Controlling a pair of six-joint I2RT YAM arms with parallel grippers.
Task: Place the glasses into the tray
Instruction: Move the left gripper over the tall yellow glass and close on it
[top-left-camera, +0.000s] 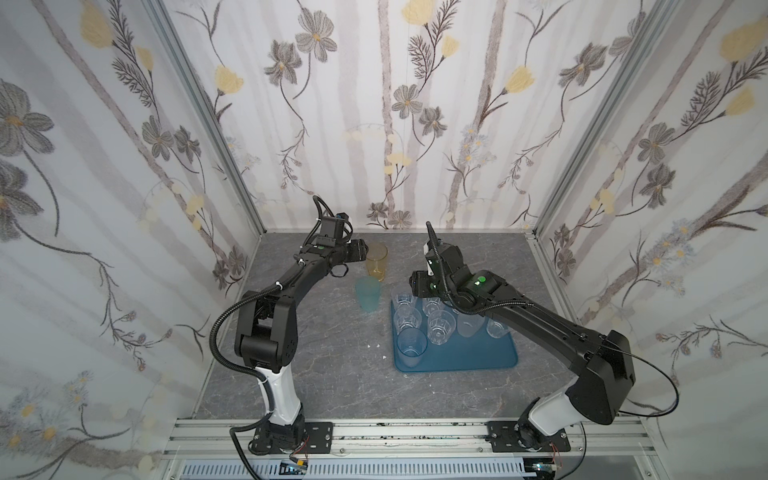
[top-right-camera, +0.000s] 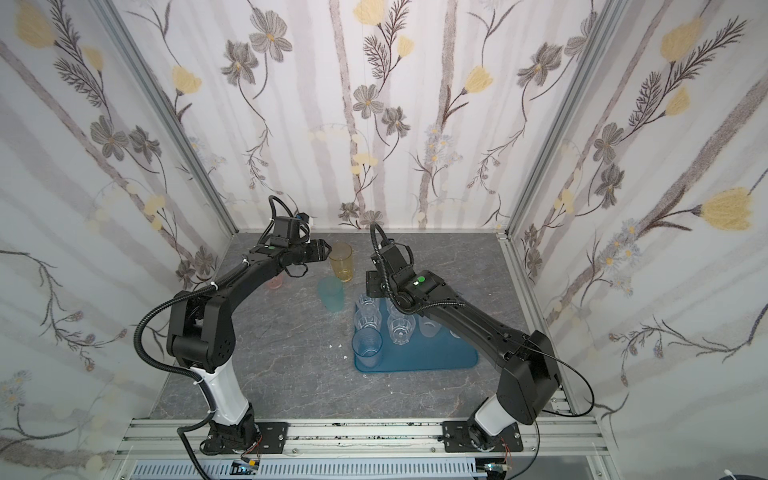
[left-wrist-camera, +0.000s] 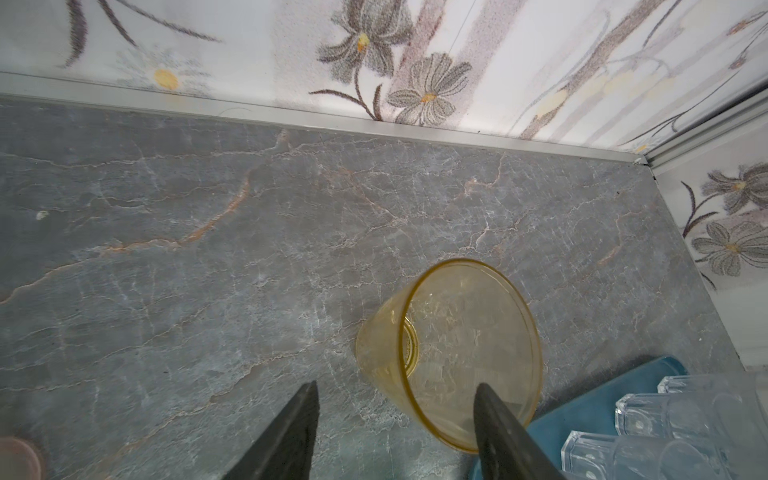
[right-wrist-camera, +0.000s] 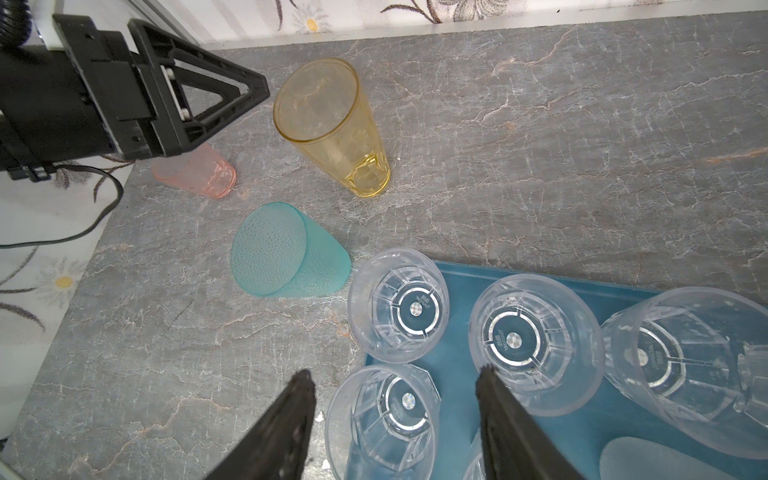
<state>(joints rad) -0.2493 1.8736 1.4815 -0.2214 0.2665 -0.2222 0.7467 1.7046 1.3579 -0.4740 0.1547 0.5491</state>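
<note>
Amber glass (right-wrist-camera: 332, 124) just beside left hand (right-wrist-camera: 258, 89)

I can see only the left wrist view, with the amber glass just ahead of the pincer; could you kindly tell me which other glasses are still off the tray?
Observer: A teal glass stands on the table beside the far left corner of the tray, nearer than the amber glass.
Operator: Thank you. What is the pink shape at the edge of my frame?
Observer: That is a pink glass on the table; in the right wrist view it is partly hidden under the left pincer.
Operator: And where is the right pincer, please?
Observer: The right pincer hangs open above the clear glasses at the tray's far left corner.
</note>
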